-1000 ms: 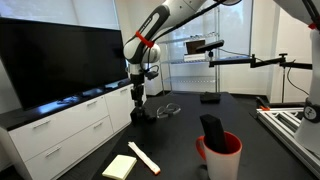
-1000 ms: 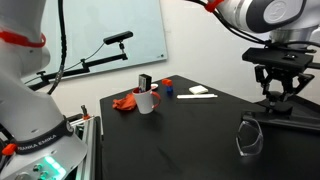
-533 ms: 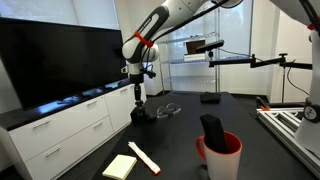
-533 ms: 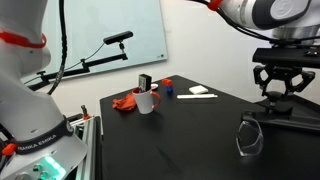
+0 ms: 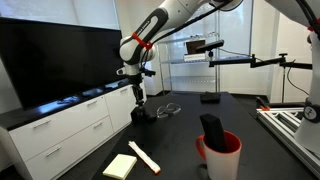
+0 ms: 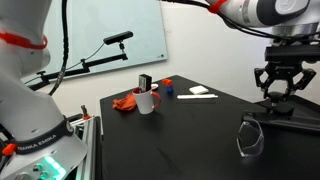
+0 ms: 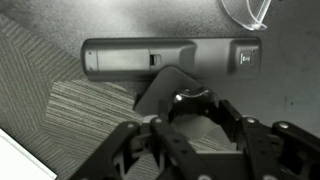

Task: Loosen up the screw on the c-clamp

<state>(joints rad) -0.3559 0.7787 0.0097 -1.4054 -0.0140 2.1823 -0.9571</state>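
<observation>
End effector (image 6: 277, 90) reaches the top of the c-clamp (image 6: 276, 108), which sits at the desk (image 6: 180, 130) edge on the frame's right, turning, I'd guess, to unscrew it.

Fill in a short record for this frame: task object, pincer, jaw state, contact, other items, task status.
task object: c-clamp, small and dark, standing on the black table near an edge
pincer: pointing down, directly over the c-clamp
jaw state: about half open
contact: tips reach the clamp's top; whether they grip it is unclear
other items: clear safety glasses beside the clamp; red and white mug; yellow notepad
task status: cannot tell whether the screw is loosened
</observation>
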